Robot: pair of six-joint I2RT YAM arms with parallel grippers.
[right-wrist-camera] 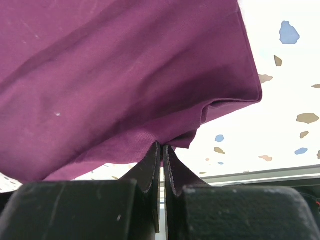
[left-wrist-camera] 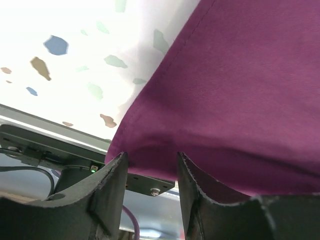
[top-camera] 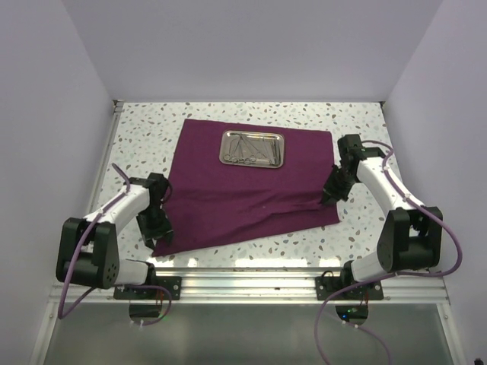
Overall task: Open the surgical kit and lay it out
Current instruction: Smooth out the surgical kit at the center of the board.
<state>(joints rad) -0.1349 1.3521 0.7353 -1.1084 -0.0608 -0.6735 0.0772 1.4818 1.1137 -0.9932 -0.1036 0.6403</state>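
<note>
The surgical kit's dark purple cloth (top-camera: 251, 190) lies spread flat on the speckled table. A shiny steel tray (top-camera: 222, 150) stands on the cloth's far middle, with thin silver instruments (top-camera: 247, 149) inside it. My left gripper (top-camera: 161, 234) is at the cloth's near left corner. In the left wrist view its jaws (left-wrist-camera: 150, 156) stand apart, and the cloth (left-wrist-camera: 240, 100) edge runs across just past the tips. My right gripper (top-camera: 326, 196) is at the cloth's near right edge. In the right wrist view it (right-wrist-camera: 162, 145) is shut on a bunched fold of cloth (right-wrist-camera: 125, 75).
An aluminium rail (top-camera: 251, 268) runs along the table's near edge, close under the left gripper (left-wrist-camera: 50, 140). White walls close in the left, right and back sides. Bare speckled tabletop (top-camera: 144, 137) shows on both sides of the cloth.
</note>
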